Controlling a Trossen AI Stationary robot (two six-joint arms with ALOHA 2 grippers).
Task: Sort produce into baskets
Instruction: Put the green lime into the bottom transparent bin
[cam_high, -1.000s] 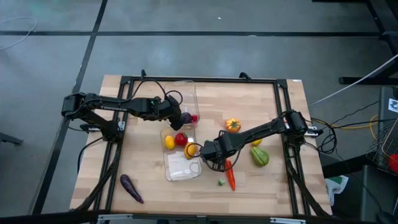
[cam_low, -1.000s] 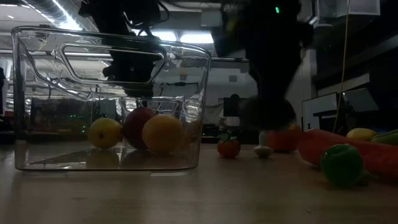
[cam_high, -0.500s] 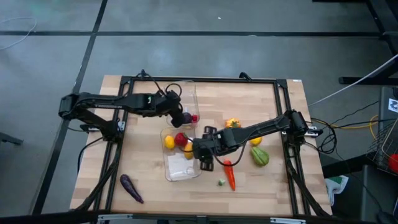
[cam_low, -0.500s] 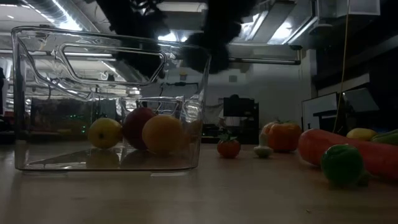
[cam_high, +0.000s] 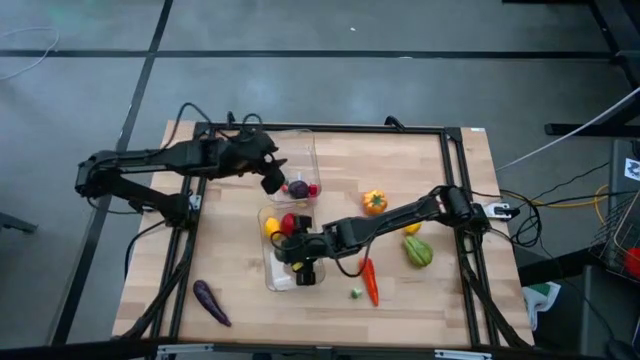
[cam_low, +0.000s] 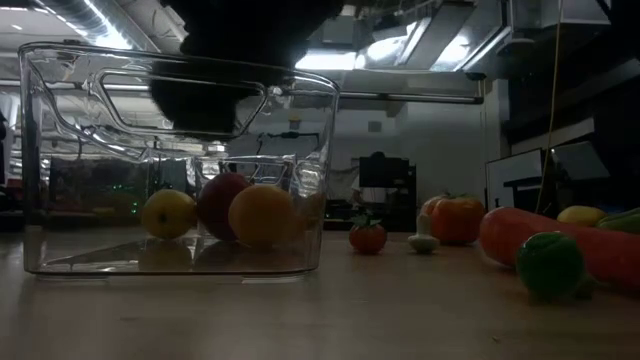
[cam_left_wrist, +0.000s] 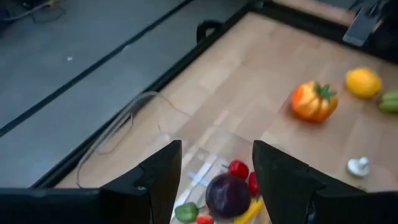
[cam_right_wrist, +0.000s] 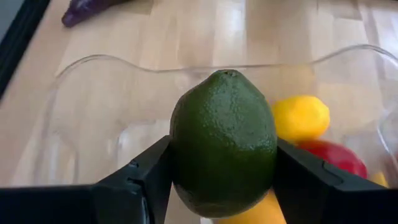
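A green avocado (cam_right_wrist: 222, 140) is between the fingers of my right gripper (cam_right_wrist: 222, 171), which hangs over the near clear basket (cam_high: 283, 280). That basket holds a yellow lemon (cam_right_wrist: 300, 117), a red fruit (cam_right_wrist: 326, 155) and an orange one (cam_low: 260, 215). My left gripper (cam_left_wrist: 216, 163) stands open above the far basket (cam_high: 303, 150). It touches nothing there. A purple round piece (cam_left_wrist: 227, 194) and small red pieces (cam_left_wrist: 239, 168) lie in the far basket below it. My right gripper pinches the avocado by its two opposite sides (cam_right_wrist: 180, 155) between its fingers (cam_right_wrist: 146, 177). The fingers slant down from the table's right side. The avocado is lifted clear above the near basket's inside, one rounded end (cam_right_wrist: 229, 76) pointing away from the gripper.
On the wood to the right lie an orange pepper (cam_high: 374, 201), a yellow lemon (cam_high: 411, 229), a green pepper (cam_high: 418, 251), a carrot (cam_high: 369, 281) and a small pale piece (cam_high: 355, 293). A purple aubergine (cam_high: 211, 302) lies near the front left corner.
My right gripper has carried the avocado from beside the carrot toward the table's left, to over the near basket, and has tipped from pointing down to a slant. My left gripper has risen from the far basket, still open.
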